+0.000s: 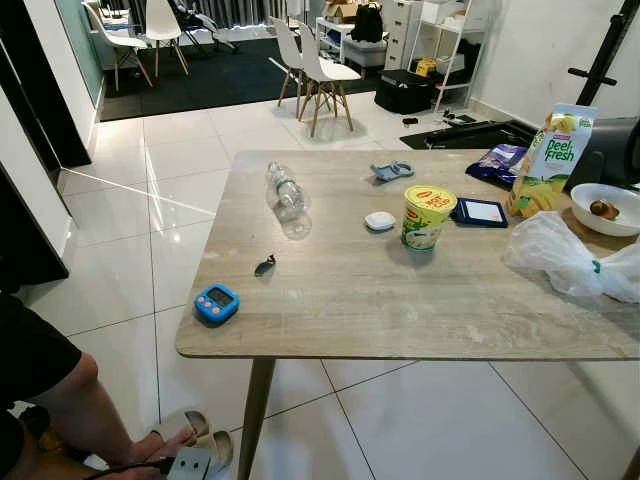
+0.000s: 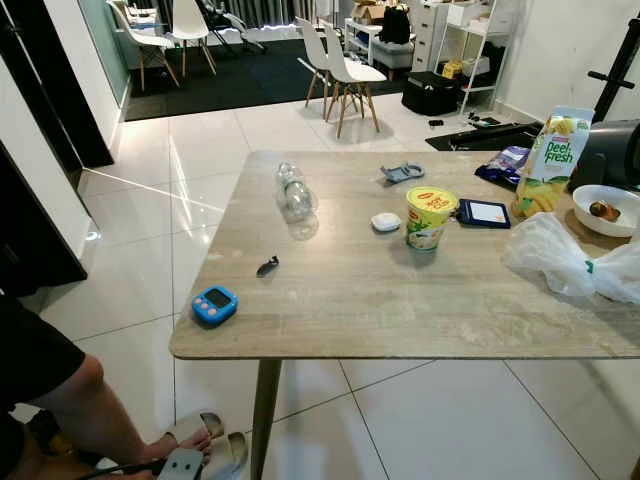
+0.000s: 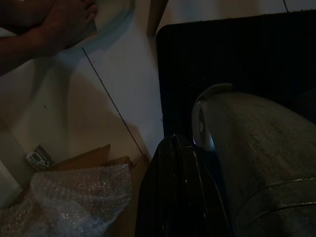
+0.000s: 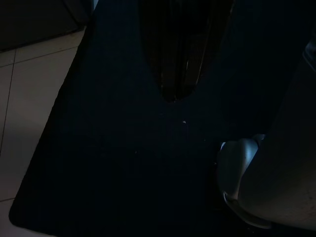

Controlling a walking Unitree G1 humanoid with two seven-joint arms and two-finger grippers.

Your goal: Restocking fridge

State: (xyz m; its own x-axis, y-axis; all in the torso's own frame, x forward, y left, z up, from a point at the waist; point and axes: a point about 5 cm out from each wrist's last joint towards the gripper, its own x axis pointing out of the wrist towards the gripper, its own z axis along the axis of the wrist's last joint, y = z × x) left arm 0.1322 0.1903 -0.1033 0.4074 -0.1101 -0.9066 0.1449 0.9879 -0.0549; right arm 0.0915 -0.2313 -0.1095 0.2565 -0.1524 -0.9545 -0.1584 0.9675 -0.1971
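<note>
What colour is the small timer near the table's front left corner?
Blue, with a grey display; the timer shows best in the left eye view.

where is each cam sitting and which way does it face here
Left eye view: on the head, looking forward and down at the wooden table with the juice carton and cup.
Right eye view: the head's other eye, same table and the lying bottle.
Left wrist view: on the hanging left arm, facing the floor along the left gripper.
Right wrist view: on the hanging right arm, very dark, along the right gripper.
Both eye views share the blue timer.
</note>
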